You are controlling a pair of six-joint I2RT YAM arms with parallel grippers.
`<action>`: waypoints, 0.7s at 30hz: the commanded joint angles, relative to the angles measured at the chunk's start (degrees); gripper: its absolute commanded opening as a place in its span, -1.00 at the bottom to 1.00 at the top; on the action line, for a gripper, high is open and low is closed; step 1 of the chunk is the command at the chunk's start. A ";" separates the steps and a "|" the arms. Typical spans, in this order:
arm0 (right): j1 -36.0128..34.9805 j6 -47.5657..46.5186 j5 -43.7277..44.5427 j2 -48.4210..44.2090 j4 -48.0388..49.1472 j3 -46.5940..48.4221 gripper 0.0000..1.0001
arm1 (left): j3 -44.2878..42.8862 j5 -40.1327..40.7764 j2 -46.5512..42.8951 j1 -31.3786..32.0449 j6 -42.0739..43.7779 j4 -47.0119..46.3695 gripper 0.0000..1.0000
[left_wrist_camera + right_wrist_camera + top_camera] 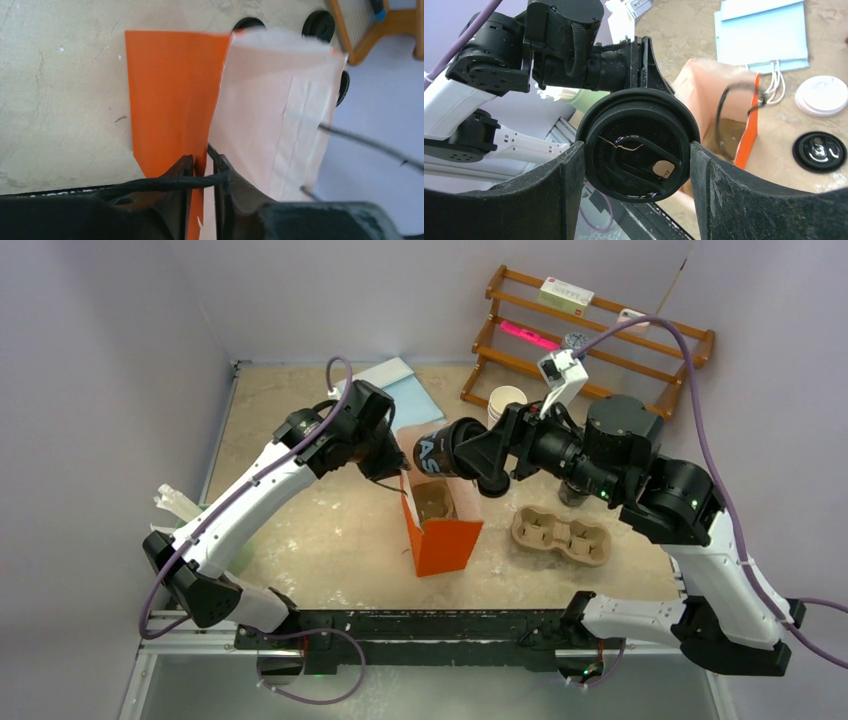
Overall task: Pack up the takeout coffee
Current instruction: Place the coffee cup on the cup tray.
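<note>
Backdrop: plain lavender walls (100, 360) boxing in a beige, scuffed-up table (300, 530), with both arms bolted along the near edge.
Rack: wooden rack (600, 335) leaning in the far right corner. It's got a few bits on its rails, too small to make out.
Orange bag: orange paper bag (447, 540) standing upright and open, pretty much dead centre between the two arms. Something brown and pulpy sits down inside it, can't tell exactly what.
Blue bag: light blue bag (405, 385) lying flat at the back of the table, behind the orange one.
Carrier: brown pulp carrier (560, 535) flat on the table just right of the orange bag, cup holes facing up.
Left gripper: left gripper (388, 465) comes in from the left, fingers (182, 170) opening around the orange bag's top rim with the paper between them.
Right gripper: right gripper (478, 462) clamped around the black cup, one finger on each side.
Black cup: black cup (440, 453) with white print, tipped on its side in the air right above the bag's mouth, bottom pointing toward the left arm.
Cup lid: black lid (638, 150) sitting on that cup, facing back at the right wrist.
White cups: stack of white cups (506, 402) behind the right gripper, near the rack.
Loose lids: spare black lid (819, 151) flat on the table beside the orange bag, and a little pile of white lids (822, 95) just past it, near the blue bag's handles.
</note>
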State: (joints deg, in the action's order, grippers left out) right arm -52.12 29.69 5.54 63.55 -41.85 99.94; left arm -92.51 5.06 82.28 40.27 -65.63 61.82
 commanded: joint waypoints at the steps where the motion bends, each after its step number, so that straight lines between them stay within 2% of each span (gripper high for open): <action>1: -0.10 1.34 3.44 -1.82 -3.37 -0.17 -0.53 | 0.37 -1.96 1.21 2.05 -2.00 -3.71 -0.24; 2: -0.17 1.40 3.88 -1.67 -4.16 -0.18 -0.53 | -0.45 -2.01 1.91 2.66 -1.45 -3.88 -0.03; 3: -0.11 1.36 4.38 -1.45 -5.07 -0.23 -0.53 | -1.57 -2.03 2.71 3.31 -0.87 -3.82 0.09; 4: -0.10 1.42 4.98 -1.36 -5.72 -0.33 -0.53 | -2.98 -2.02 3.47 3.92 -0.09 -3.58 0.13; 8: -0.12 2.72 8.13 -1.82 -6.83 -1.37 -0.47 | -9.07 -3.00 6.09 5.11 1.69 -0.90 0.15; 13: -0.12 3.69 10.36 -0.90 -8.90 -1.22 -0.48 | -14.99 -4.46 6.70 5.14 2.24 2.59 0.15; 21: -0.14 4.08 11.70 -2.93 -5.97 -4.08 -0.51 | -12.86 -7.41 2.44 5.16 0.06 1.34 0.15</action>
State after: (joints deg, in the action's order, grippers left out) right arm -52.40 33.71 13.47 60.23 -47.05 96.86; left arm -104.57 0.97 89.36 45.12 -64.66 64.10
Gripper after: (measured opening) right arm 0.710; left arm 0.572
